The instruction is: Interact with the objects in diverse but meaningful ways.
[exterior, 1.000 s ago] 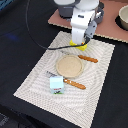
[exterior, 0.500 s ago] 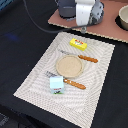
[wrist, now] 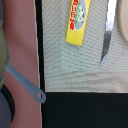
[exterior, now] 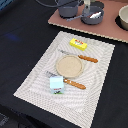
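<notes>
A yellow rectangular box (exterior: 78, 43) lies at the far end of the striped placemat (exterior: 35, 80) and also shows in the wrist view (wrist: 77, 20). A round tan plate (exterior: 68, 65) sits mid-mat. A toy knife (exterior: 80, 57) with a reddish-brown handle lies beside the plate, and its blade shows in the wrist view (wrist: 106, 40). A second utensil (exterior: 70, 81) with the same kind of handle lies on the plate's other side. A pale blue carton (exterior: 57, 85) stands near it. Only a white bit of my gripper (exterior: 87, 5) shows at the top edge, and its fingers are hidden. A grey pan with a long handle shows on the tray.
A pink tray (exterior: 107, 30) beyond the mat holds a grey pot, the grey pan and a bowl (exterior: 123, 17). In the wrist view the tray (wrist: 22, 45) carries a grey-blue handle (wrist: 25, 85). The table (exterior: 20, 35) around the mat is black.
The arm stood low over the yellow box and has risen and drawn back toward the tray, almost out of the exterior view. The objects on the mat have not moved.
</notes>
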Available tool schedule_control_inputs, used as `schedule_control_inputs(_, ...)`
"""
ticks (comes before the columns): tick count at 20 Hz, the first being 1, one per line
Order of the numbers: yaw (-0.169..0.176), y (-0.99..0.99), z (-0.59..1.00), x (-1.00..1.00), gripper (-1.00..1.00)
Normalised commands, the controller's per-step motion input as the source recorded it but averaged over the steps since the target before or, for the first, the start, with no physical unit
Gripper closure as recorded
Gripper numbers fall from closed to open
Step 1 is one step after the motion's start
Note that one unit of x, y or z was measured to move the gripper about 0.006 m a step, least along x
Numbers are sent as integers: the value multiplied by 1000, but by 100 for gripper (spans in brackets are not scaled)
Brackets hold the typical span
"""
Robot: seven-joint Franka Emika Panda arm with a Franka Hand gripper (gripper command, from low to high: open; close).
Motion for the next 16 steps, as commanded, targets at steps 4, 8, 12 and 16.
schedule_control_inputs(4,0,0,0,0,-100)
schedule_control_inputs(8,0,0,0,0,-100)
schedule_control_inputs(12,0,0,0,0,-100)
schedule_control_inputs(16,0,0,0,0,-100)
